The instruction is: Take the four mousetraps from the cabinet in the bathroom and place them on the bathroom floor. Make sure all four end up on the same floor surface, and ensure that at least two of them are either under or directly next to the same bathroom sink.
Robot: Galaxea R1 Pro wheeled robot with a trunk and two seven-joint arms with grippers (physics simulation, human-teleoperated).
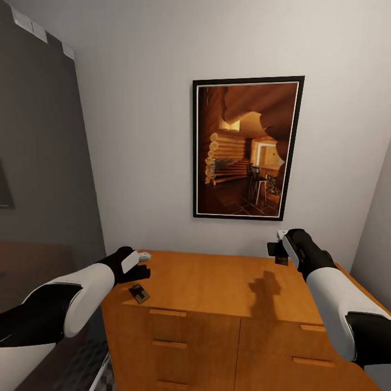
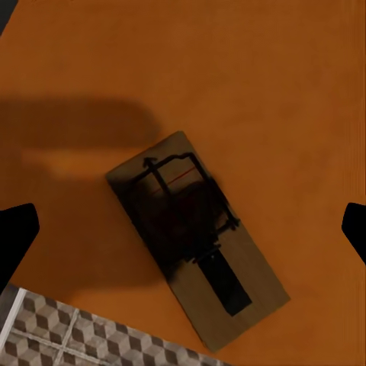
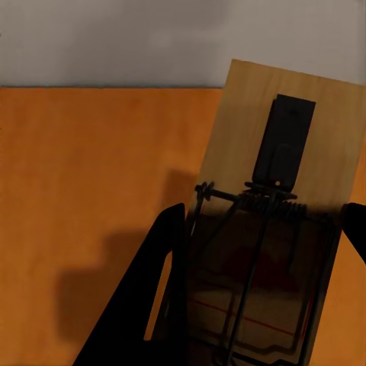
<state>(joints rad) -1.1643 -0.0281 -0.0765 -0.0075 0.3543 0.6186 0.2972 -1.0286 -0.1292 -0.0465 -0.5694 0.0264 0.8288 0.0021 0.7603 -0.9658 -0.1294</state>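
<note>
**Right claw holds 1 trap above cabinet; left claw spread over another**

Right claw [image 1: 278, 251]: pinching a trap [image 3: 271, 229]. In the right wrist view the wooden board sits between the 2 dark fingers [image 3: 156, 290], spring and bar facing the camera, dark plate at the far end. The board is lifted clear of the cabinet top [image 3: 91, 191]; its shadow falls on the wood below. In the head view the claw sits at about 2 o'clock over the cabinet [image 1: 217, 293], near the back edge and the wall.

Left claw [image 1: 142, 257]: spread. In the left wrist view the 2 fingertips [image 2: 15, 236] stand well apart at opposite edges, nothing between them but air. Below lies trap 2 [image 2: 197, 236], flat on the cabinet top, turned diagonally, partly in the claw's shadow. Head view puts this trap [image 1: 139, 293] at about 9 o'clock on the top, near the front left corner. Not touched by the claw.

Surroundings: cube-pattern floor [image 2: 84, 335] shows past the cabinet edge. Drawer fronts with bar handles [image 1: 168, 313] face the robot. A framed picture [image 1: 245, 147] of a log interior hangs on the wall at 12 o'clock.
</note>
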